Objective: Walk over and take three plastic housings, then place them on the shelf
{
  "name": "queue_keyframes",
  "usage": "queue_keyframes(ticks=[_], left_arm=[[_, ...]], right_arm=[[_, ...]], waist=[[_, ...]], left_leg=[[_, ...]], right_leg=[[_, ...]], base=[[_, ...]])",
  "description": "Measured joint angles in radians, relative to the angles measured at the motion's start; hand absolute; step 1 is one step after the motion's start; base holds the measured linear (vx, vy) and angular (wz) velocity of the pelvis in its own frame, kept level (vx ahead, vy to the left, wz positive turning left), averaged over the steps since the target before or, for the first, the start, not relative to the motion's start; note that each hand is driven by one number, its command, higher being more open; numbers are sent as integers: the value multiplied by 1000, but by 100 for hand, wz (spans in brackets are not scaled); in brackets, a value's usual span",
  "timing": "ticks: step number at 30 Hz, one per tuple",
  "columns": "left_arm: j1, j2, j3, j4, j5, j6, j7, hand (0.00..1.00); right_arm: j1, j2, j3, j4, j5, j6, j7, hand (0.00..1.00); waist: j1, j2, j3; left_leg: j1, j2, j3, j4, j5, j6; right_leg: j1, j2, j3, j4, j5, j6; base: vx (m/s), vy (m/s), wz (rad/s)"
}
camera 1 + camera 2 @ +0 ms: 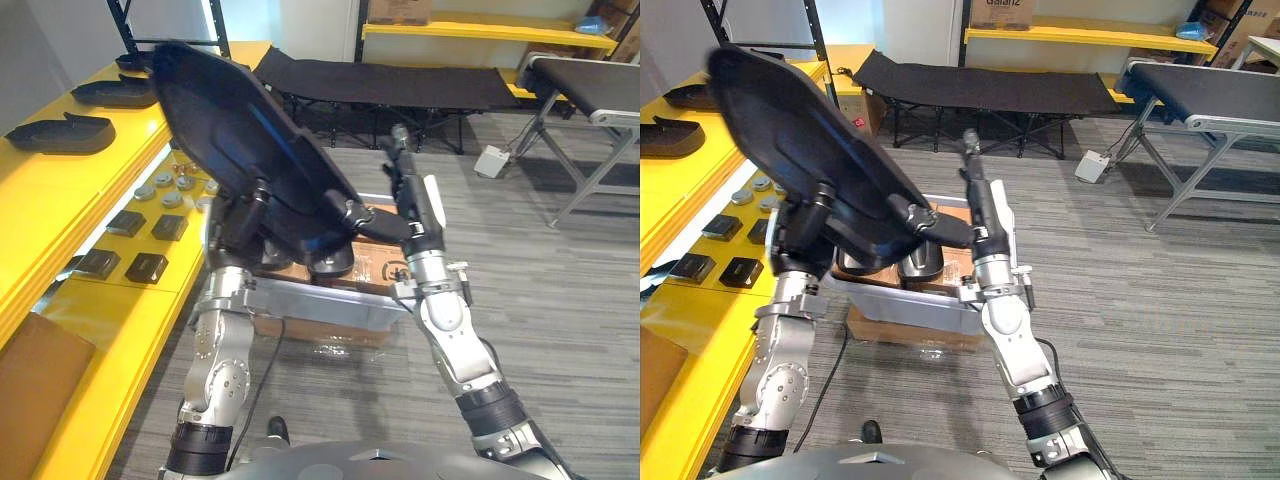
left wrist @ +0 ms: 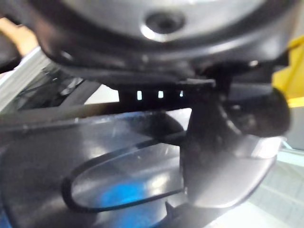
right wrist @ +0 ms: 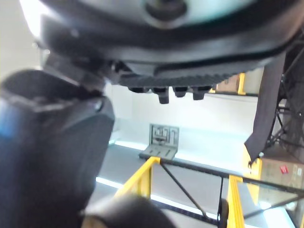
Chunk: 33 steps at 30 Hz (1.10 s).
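Grey carpet point(image 1: 560, 300) runs between a yellow shelf point(image 1: 70, 195) on my robot's left and a black folding cot point(image 1: 400, 85) along the far wall, with a black-topped conveyor point(image 1: 585, 75) to the right, as the robot holds one plastic housing point(image 1: 240, 130) up in front of it. It is a broad, glossy black shell with a rounded outline, tilted so its upper end leans toward the shelf and its lower end hangs over a grey tote point(image 1: 320, 305). The left wrist view shows a raised oval line moulded into its shiny face. Three more dark housings point(image 1: 60, 133) lie flat on the shelf's top level, and others point(image 1: 920, 262) sit in the tote, which rests on cardboard point(image 1: 895, 328). A cardboard box point(image 1: 1000, 12) on the far yellow shelf bears dark lettering. I see the left hand point(image 1: 238, 222) raised at the housing's lower edge, fingers curled round it and the thumb point(image 2: 223, 156) pressed on the glossy face. The right hand point(image 1: 412, 205) stands upright beside the housing's lower corner, its fingers point(image 1: 398, 150) straight and pointing up, its thumb point(image 1: 380, 222) stretched sideways to meet the rim
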<state>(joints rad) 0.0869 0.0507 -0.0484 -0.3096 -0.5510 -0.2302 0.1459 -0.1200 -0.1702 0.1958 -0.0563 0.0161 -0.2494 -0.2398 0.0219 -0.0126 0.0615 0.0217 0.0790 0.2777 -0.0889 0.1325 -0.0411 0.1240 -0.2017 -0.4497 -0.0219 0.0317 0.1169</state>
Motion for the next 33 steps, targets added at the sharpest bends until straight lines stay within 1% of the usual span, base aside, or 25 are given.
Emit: queue_keyframes(ticks=[3,5,6,8,10,11,13,16,17,18,21,24,27,30,32,33], left_arm=[[24,-15,66,-36,109,-51,77,0],[47,-26,125,-55,211,-91,161,0],[48,-29,137,-56,235,-96,181,0],[72,-41,171,-76,348,-98,250,0],[102,-42,165,-96,417,-98,267,0],[119,-42,161,-103,449,-97,268,0],[131,-42,146,-104,471,-94,268,0],[177,-44,139,-105,475,-94,251,0],[203,-47,140,-105,471,-93,246,0],[236,-55,140,-105,464,-92,234,0],[268,-56,144,-105,464,-92,229,0],[285,-60,173,-105,466,-92,225,0],[284,-72,228,-105,480,-90,222,0],[298,-81,291,-129,483,-75,220,0],[328,-84,340,-138,482,-73,214,0],[336,-85,351,-138,482,-73,213,0]], right_arm=[[33,16,-84,-8,14,1,-33,100],[75,18,-145,-15,78,2,-33,100],[87,19,-151,-18,97,3,-28,100],[137,21,-171,-39,176,8,17,100],[183,34,-172,-47,188,16,47,100],[212,53,-174,-47,188,32,59,100],[258,75,-174,-47,187,48,61,100],[309,99,-179,-31,184,49,58,100],[314,99,-185,-13,184,49,56,100],[321,99,-204,10,186,49,55,100],[333,99,-234,30,199,48,67,100],[330,97,-244,57,238,47,84,100],[310,96,-214,95,233,48,104,100],[264,79,-140,136,171,52,149,100],[231,46,-76,150,146,65,192,100],[219,41,-63,159,145,65,203,100]], waist=[[1,0,0],[2,0,0],[2,0,0],[-2,0,0],[-3,1,0],[-4,1,0],[-4,3,0],[-15,7,-1],[-24,7,0],[-26,7,-1],[-25,8,0],[-21,9,0],[-3,11,2],[26,13,1],[70,13,1],[82,13,1]], left_leg=[[1,1,2,0,-1,-1],[1,1,3,0,-6,-8],[0,2,3,0,-10,-10],[0,3,8,0,-14,-12],[0,3,12,0,-17,-13],[0,3,15,0,-18,-14],[-2,3,16,0,-20,-15],[-14,4,20,0,-20,-14],[-15,4,22,0,-19,-13],[-11,4,25,0,-17,-10],[-11,5,25,0,-18,-10],[-15,6,15,0,-18,-11],[-18,4,-15,0,-18,-12],[-51,1,-76,0,-11,-17],[-66,0,-128,0,-1,-18],[-67,-3,-142,0,1,-18]], right_leg=[[1,1,0,-1,-1,-1],[1,2,2,-3,-2,-2],[1,2,2,-4,-2,-2],[0,3,7,-7,-2,-2],[-1,4,12,-12,-2,-2],[-2,4,14,-15,-2,-2],[-4,5,15,-15,-2,-2],[-19,5,18,-15,-1,-2],[-20,5,19,-16,0,0],[-19,4,27,-16,2,2],[-18,6,27,-16,4,6],[-15,8,16,-17,2,3],[2,9,-14,-18,-3,2],[7,14,-77,-15,-14,-2],[23,16,-130,-14,-24,-2],[28,17,-144,-13,-26,0]], base=[[0,0,0],[0,0,0],[0,0,0],[0,0,-6],[0,0,-7],[0,0,-5],[0,0,0],[34,6,-5],[59,2,-13],[63,1,-14],[42,-3,-3],[17,-5,8],[-3,-3,28],[-26,-10,60],[-15,-24,67],[-15,-22,69]])
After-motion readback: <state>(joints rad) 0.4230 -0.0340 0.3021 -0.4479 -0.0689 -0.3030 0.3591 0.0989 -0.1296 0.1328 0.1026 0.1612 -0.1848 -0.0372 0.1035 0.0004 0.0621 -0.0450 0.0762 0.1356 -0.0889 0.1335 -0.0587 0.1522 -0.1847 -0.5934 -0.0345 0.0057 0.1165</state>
